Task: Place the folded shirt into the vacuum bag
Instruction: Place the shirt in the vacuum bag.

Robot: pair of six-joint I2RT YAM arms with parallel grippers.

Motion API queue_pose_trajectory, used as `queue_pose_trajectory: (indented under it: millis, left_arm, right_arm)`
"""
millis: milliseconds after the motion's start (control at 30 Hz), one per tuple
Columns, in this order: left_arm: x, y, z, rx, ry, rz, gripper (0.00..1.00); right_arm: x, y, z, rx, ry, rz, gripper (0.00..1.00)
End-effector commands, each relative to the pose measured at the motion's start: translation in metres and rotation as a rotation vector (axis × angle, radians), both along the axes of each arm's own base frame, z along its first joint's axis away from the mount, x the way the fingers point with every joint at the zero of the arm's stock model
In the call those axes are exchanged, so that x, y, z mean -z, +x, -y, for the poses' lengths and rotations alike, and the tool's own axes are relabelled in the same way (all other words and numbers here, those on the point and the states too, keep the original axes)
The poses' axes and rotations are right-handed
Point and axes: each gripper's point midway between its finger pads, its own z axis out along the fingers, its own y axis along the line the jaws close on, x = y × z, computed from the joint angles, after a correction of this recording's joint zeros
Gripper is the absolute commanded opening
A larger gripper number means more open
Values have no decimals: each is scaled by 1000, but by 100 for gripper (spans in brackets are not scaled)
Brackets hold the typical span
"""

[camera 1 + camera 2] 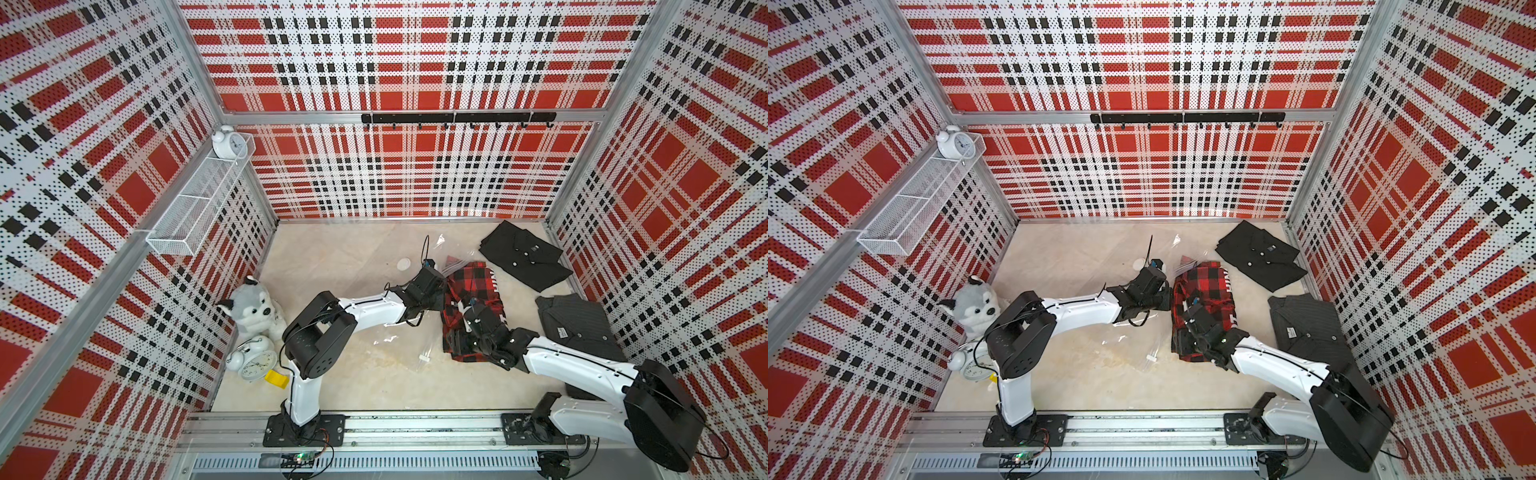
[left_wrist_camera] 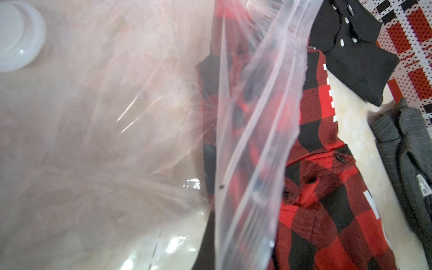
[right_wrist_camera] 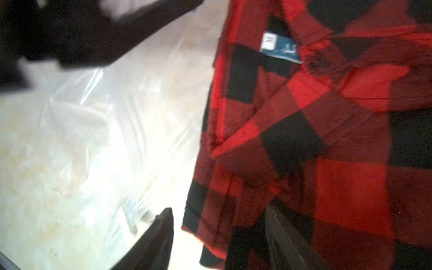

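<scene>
Right gripper (image 3: 219, 209) spread over shirt (image 1: 473, 282), lengthwise near-to-far, vacuum bag (image 2: 117, 140) alongside

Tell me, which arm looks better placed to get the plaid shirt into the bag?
Right, probably. The right gripper hangs over the plaid shirt, jaws open at its edge; the left gripper is shut, seemingly lifting the bag by its mouth.

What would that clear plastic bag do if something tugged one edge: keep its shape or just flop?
Probably floppy: the vacuum bag is creased all over, and its zip strip bends where it is raised. Likely light, so a push may slide it whole across the table. Its glossy film looks slippery against the red plaid shirt.
</scene>
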Motion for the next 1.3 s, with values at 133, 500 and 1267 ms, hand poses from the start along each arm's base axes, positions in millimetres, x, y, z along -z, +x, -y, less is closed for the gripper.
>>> queue_pose_trajectory:
  millis: [133,500,1267]
  left_arm:
    - [10,-1,-2,2,-1,-15,0]
    - [10,-1,-3,3,-22,-18,0]
    - [-26,-10,2,26,-74,10,0]
  right_arm:
    - [5,-3,6,43,-120,51,67]
    - [64,-13,-3,50,-179,-88,50]
    - [-32,17,-45,-2,185,85,0]
